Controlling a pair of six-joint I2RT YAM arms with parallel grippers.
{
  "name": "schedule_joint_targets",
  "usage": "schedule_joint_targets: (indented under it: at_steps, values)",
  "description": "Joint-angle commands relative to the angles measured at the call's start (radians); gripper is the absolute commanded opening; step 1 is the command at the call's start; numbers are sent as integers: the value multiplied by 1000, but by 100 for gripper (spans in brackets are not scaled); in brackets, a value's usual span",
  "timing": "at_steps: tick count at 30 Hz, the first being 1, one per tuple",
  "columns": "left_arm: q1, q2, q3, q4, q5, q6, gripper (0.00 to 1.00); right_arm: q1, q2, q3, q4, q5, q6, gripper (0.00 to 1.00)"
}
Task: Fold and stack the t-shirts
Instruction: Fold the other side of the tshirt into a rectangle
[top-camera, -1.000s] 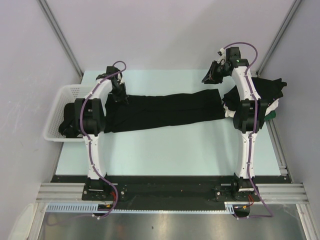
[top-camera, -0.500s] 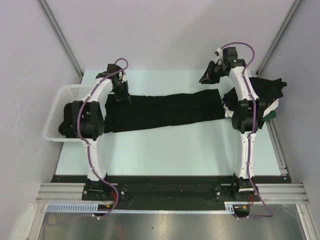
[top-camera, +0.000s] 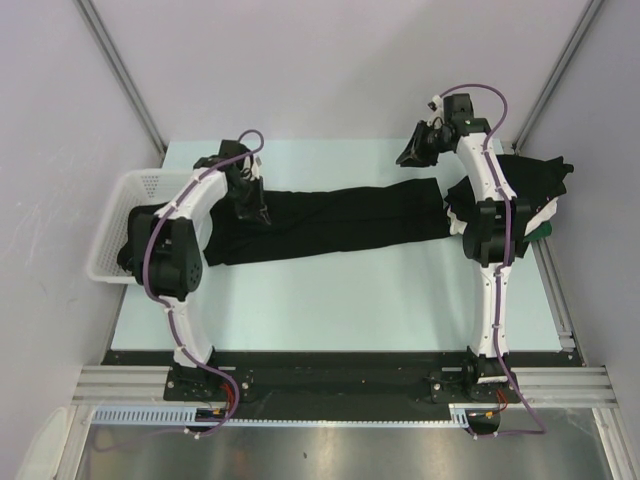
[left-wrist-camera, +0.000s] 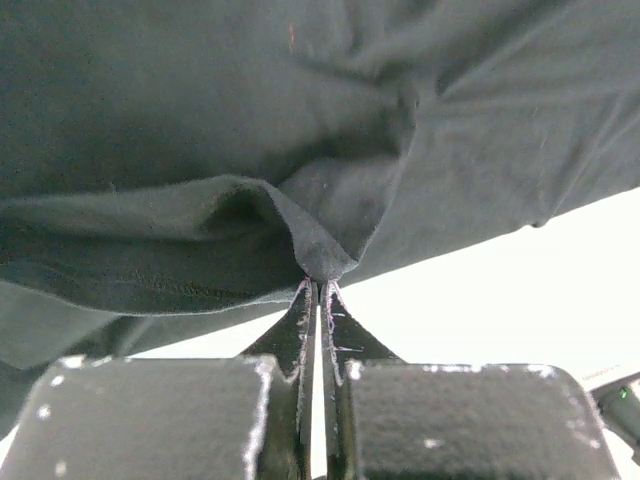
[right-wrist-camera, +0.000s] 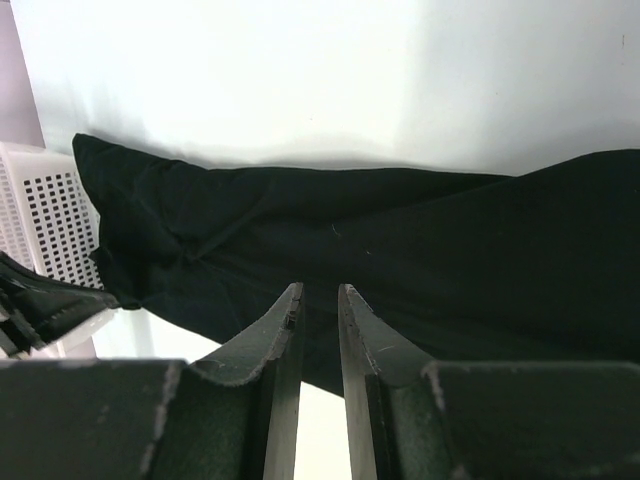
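Top external view: a black t-shirt (top-camera: 340, 218) lies drawn out in a long band across the far half of the desk (top-camera: 350, 300), running from near the left edge toward the right. The left gripper (top-camera: 252, 205) pinches a fold of cloth at the shirt's left end, fingers pressed together on it. The right gripper (top-camera: 412, 152) hovers near the shirt's right end, toward the far right corner, its fingers a narrow gap apart and gripping nothing. More dark t-shirts (top-camera: 535, 182) are heaped at the right edge. A white mesh basket (top-camera: 105, 262) sits at the left edge.
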Motion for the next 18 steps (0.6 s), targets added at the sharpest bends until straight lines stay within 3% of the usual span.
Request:
schedule_joint_targets:
  at_steps: [1, 18]
  values:
    - [-33, -94, -70, 6, 19, 1, 0, -1, -34, 12, 35, -22, 16, 25]
    - [-135, -122, -167, 41, 53, -76, 1, -21, -37, 6, 30, -41, 7, 24]
